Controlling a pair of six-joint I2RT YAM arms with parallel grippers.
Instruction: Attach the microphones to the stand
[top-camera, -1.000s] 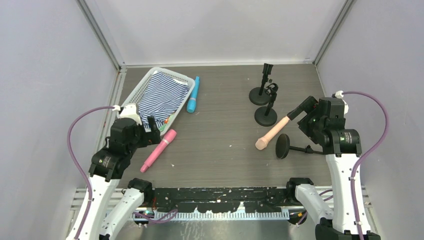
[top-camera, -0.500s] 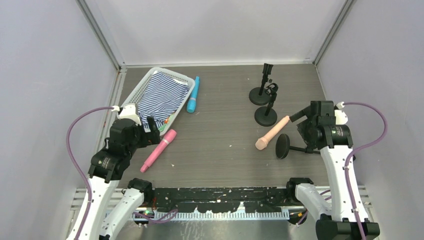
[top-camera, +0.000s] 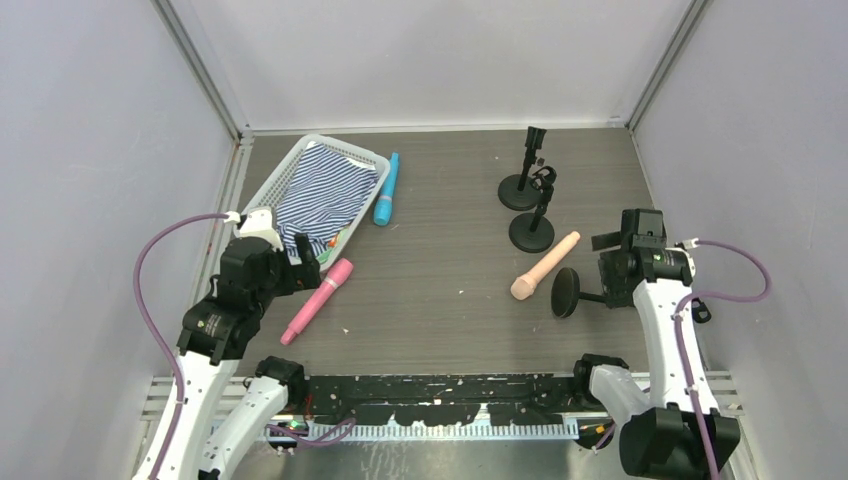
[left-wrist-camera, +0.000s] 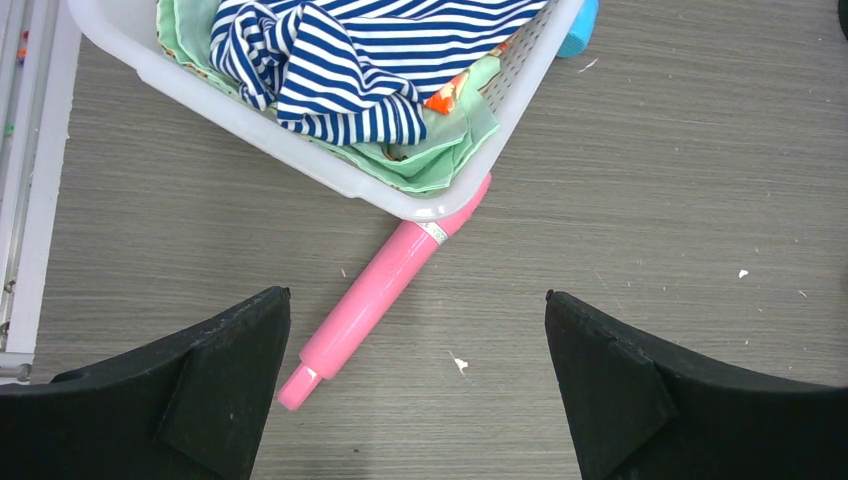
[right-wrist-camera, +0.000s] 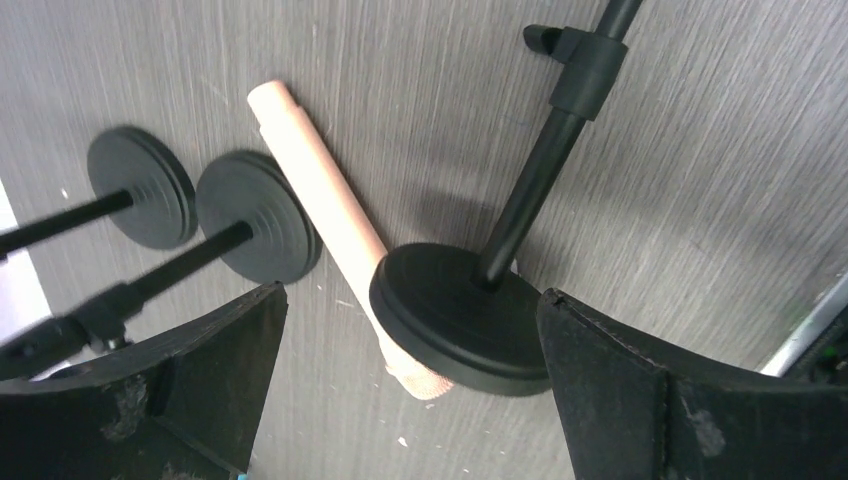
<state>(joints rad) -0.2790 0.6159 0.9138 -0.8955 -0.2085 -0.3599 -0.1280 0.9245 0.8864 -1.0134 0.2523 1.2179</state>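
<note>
The peach microphone (top-camera: 545, 265) lies flat, its head near the base of a fallen black stand (top-camera: 565, 292). In the right wrist view the peach microphone (right-wrist-camera: 320, 200) runs under that stand's base (right-wrist-camera: 455, 320). My right gripper (top-camera: 608, 266) is open and empty above the fallen stand's pole (right-wrist-camera: 540, 180). The pink microphone (top-camera: 317, 300) lies by the basket corner, and my open, empty left gripper (top-camera: 303, 262) hovers over it (left-wrist-camera: 385, 290). The blue microphone (top-camera: 386, 188) lies right of the basket. Two stands (top-camera: 520, 185) (top-camera: 532, 225) stand upright.
A white basket (top-camera: 262, 190) with striped cloth (top-camera: 320, 195) sits at the back left; its rim (left-wrist-camera: 250, 130) covers the pink microphone's head in the left wrist view. Grey walls close in the table on three sides.
My right arm has pulled back toward the near right, and its gripper has turned from the peach microphone's handle to the fallen stand. The left arm has not moved.
</note>
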